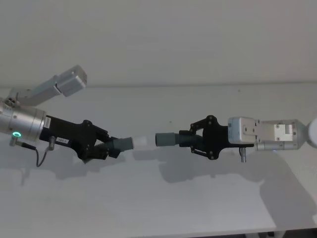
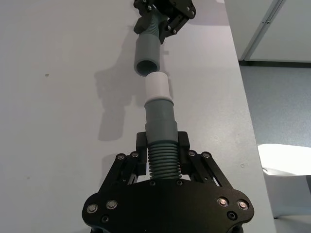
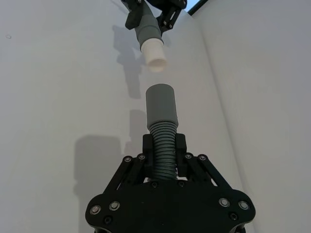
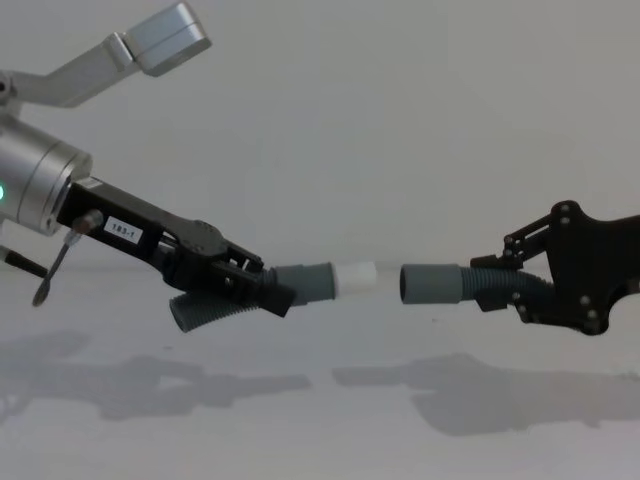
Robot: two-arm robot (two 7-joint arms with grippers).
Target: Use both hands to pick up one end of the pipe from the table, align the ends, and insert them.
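Above the white table (image 1: 148, 198), the left gripper (image 1: 110, 147) reaches in from centre-left and the right gripper (image 1: 187, 140) from centre-right, each pinching a piece of the pipe (image 4: 480, 283) on its ribs. I judge the pipe light and bendy, so a hold far forward on the ribs suits. At mid-frame the white spigot (image 1: 140, 143) faces the open cuff (image 1: 166, 139), near but apart.

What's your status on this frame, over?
Left gripper shut on white-tipped pipe piece; right gripper shut on open-mouthed pipe piece. Both held above the table, ends facing, small gap, not yet inserted. Nothing between the ends.
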